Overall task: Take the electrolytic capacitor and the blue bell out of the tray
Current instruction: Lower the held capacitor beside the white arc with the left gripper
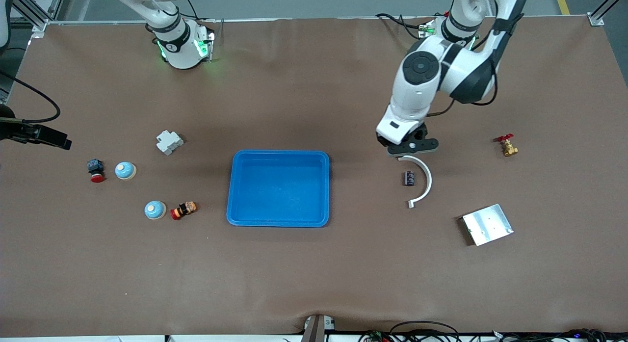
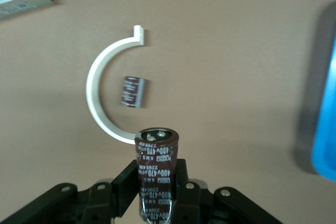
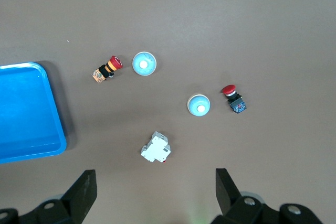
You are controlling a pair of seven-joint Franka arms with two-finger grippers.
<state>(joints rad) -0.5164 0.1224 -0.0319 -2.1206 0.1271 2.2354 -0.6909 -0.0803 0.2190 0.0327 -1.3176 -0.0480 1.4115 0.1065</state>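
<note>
Over the desk's left-arm end, my left gripper point(image 2: 155, 192) clamps a capacitor point(image 2: 156, 169), long axis along the fingers, terminals outward. Right gripper point(image 3: 155, 192) waits, spread, bells point(image 1: 125, 170) below.

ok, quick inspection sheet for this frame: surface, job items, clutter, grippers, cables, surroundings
Surface: brown table, no spills seen.
Job's things: blue tray empty; large capacitor held in the left gripper; small capacitor lying inside the white curved bracket; two blue bells toward the right arm's end.
Clutter: white breaker, two red push buttons, brass valve, power supply.
Grippers: left gripper shut on the large capacitor, over the bracket; right gripper open, waits above the breaker.
Cables: loose ones at the table edge.
Surroundings: grey floor with a yellow stripe, metal frame parts.
</note>
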